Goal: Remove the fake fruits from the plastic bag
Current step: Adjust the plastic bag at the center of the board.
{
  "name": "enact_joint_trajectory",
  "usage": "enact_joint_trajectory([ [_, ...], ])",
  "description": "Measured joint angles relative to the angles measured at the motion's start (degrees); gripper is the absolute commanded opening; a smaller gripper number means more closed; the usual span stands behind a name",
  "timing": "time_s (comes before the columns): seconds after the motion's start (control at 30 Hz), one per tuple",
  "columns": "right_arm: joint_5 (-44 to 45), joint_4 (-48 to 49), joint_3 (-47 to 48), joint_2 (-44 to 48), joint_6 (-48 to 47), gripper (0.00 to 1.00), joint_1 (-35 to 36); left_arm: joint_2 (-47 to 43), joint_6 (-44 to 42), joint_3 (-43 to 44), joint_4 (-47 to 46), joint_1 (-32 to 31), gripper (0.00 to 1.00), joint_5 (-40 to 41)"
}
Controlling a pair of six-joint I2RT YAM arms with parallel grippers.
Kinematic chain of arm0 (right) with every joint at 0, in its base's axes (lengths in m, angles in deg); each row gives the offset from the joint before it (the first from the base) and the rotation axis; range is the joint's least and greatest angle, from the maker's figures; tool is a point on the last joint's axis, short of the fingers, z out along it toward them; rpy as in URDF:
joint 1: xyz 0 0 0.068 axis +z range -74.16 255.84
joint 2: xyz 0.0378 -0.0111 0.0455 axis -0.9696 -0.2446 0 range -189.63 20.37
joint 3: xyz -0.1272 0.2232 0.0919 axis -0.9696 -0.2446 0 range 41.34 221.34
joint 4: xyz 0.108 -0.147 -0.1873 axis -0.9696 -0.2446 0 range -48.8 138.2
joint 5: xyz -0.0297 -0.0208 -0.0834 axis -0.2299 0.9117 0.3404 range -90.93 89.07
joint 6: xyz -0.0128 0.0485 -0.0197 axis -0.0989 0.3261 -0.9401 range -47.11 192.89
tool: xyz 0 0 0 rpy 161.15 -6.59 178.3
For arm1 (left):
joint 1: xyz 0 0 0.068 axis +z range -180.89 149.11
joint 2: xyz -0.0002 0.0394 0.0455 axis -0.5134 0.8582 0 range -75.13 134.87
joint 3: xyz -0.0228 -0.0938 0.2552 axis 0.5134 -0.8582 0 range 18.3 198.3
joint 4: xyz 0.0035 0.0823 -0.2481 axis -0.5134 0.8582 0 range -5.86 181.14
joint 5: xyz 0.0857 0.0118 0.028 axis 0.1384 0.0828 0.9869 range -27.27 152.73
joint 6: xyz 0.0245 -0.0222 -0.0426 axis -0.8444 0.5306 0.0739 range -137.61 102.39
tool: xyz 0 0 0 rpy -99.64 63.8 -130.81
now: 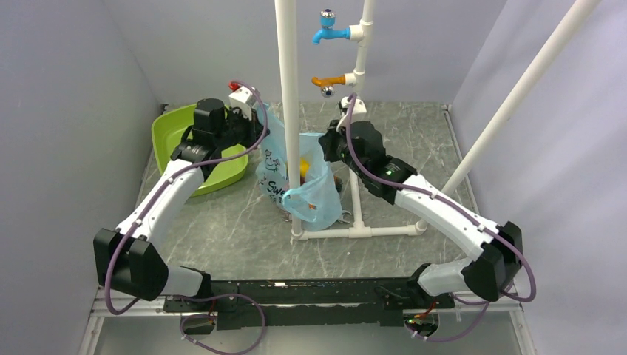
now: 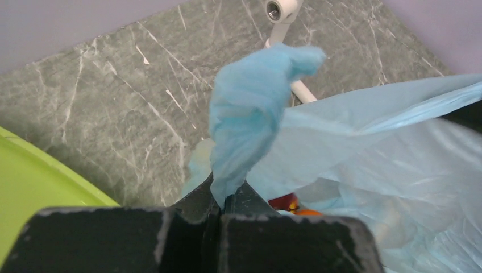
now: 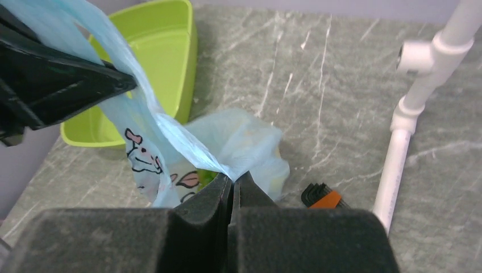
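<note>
From above, the bag (image 1: 307, 188) hangs lifted over the desk (image 1: 236, 222), fruits (image 1: 303, 167) inside. Left wrist: my left gripper (image 2: 223, 196) pinches its handle just ahead. Right wrist: my right gripper (image 3: 233, 183) clamps its rim; no fruit seems out yet.

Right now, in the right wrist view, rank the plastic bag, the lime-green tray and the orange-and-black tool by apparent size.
1. plastic bag and lime-green tray: too close to rank; the bag hangs nearer the camera and covers part of the tray.
2. orange-and-black tool: clearly smallest.
</note>
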Motion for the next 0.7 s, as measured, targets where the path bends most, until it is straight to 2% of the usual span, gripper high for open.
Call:
enact_joint_trajectory([
  [0.37, -5.62, 0.39, 5.46, 1.25, -6.80, 0.00, 0.00, -6.75, -0.37, -1.22, -0.55, 2.40, 0.00, -0.20],
  [0.53, -8.39, -0.28, 4.83, -0.02, -7.21, 0.00, 0.04, -6.40, -0.33, -1.22, -0.50, 4.11, 0.00, 1.70],
  [0.7, -8.41, -1.60, 4.83, -0.31, -8.00, 0.00, -0.04, -4.42, 1.16, -1.22, -1.14, 6.62, 0.00, -0.07],
])
